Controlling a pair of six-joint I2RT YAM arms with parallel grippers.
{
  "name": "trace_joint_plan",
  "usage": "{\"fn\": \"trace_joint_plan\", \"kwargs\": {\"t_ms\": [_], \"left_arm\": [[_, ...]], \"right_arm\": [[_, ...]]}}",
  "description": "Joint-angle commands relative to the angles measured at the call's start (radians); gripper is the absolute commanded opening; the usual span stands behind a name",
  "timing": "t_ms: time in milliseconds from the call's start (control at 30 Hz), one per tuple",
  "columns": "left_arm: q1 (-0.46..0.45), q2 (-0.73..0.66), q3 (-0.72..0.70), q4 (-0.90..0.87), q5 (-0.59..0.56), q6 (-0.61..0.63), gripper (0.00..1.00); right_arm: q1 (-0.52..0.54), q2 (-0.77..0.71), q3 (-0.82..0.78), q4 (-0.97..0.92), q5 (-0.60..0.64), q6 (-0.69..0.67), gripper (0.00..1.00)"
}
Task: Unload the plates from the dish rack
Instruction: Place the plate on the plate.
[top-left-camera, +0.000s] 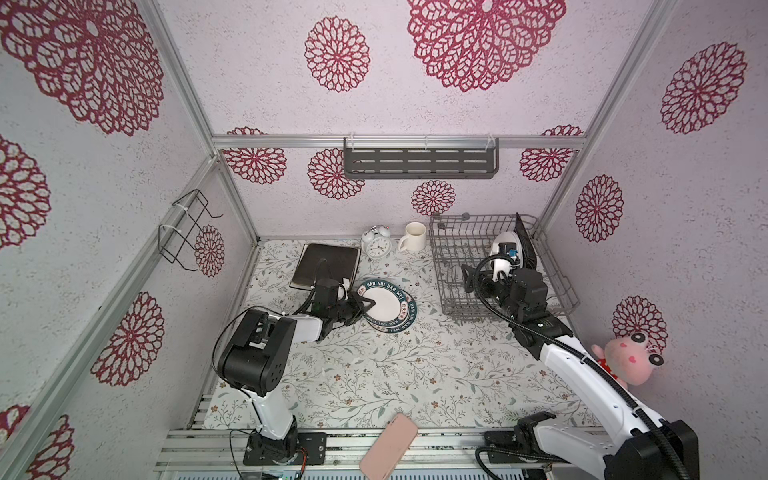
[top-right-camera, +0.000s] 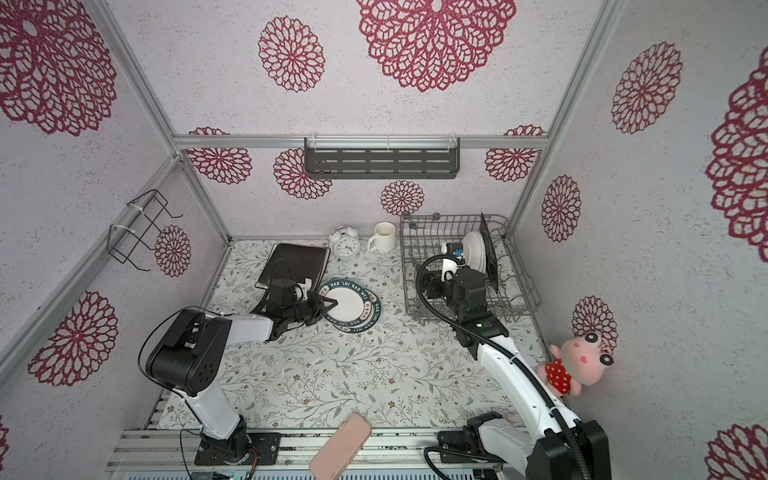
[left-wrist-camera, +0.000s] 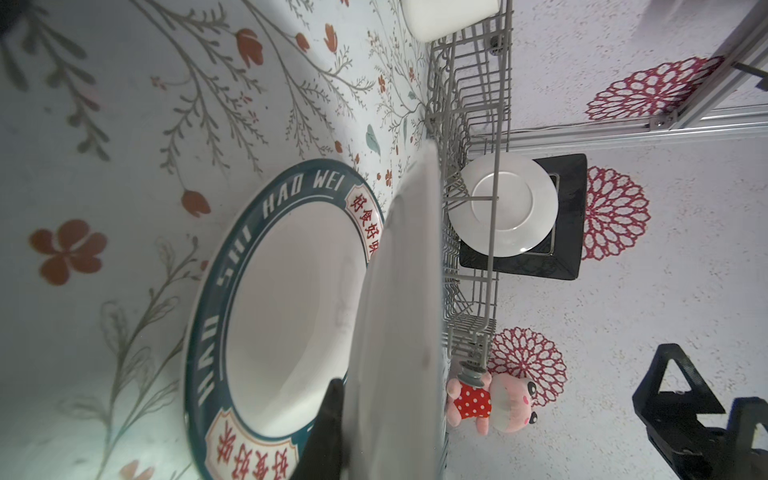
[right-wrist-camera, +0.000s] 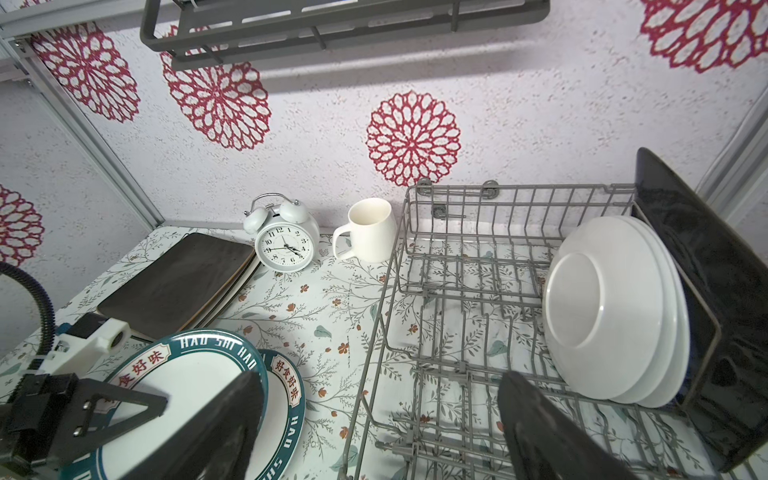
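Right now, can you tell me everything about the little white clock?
The clock is white and looks like painted metal. Two bells sit on top under a thin arched handle. Its round face has black numbers and dark hands. It stands upright on the flowery table by the back wall. Dark square plates lie stacked close on one side; I cannot tell if they touch it. The white mug stands on the other side, with a gap.

metal-wire dish rack (right-wrist-camera: 519, 188), glossy ceramic plates (right-wrist-camera: 615, 311)
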Motion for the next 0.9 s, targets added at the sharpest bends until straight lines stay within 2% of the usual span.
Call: {"fn": "trace_joint_plan", "kwargs": {"t_ms": [0, 367, 533, 667, 867], "left_arm": [[-0.010, 0.019, 0.028, 0.047, -0.011, -0.005, 0.00], [-0.020, 0.079, 0.049, 0.074, -0.006, -0.039, 0.00], [-0.030, 0.111, 0.060, 0.077, -0.007, -0.043, 0.00], [-0.036, 0.123, 0.062, 0.078, -0.011, -0.043, 0.00], [-0.039, 0.145, 0.069, 0.074, -0.014, -0.047, 0.00]], "right_arm": [[-0.006, -0.019, 0.002, 0.045, 0.013, 0.022, 0.92], [-0.008, -0.019, -0.016, 0.049, 0.014, 0.026, 0.92], [-0.019, -0.007, -0.001, 0.035, -0.028, 0.047, 0.92], [-0.027, 0.018, 0.026, -0.001, -0.027, 0.065, 0.87], [-0.029, 0.032, 0.029, -0.002, -0.028, 0.067, 0.86]]}}
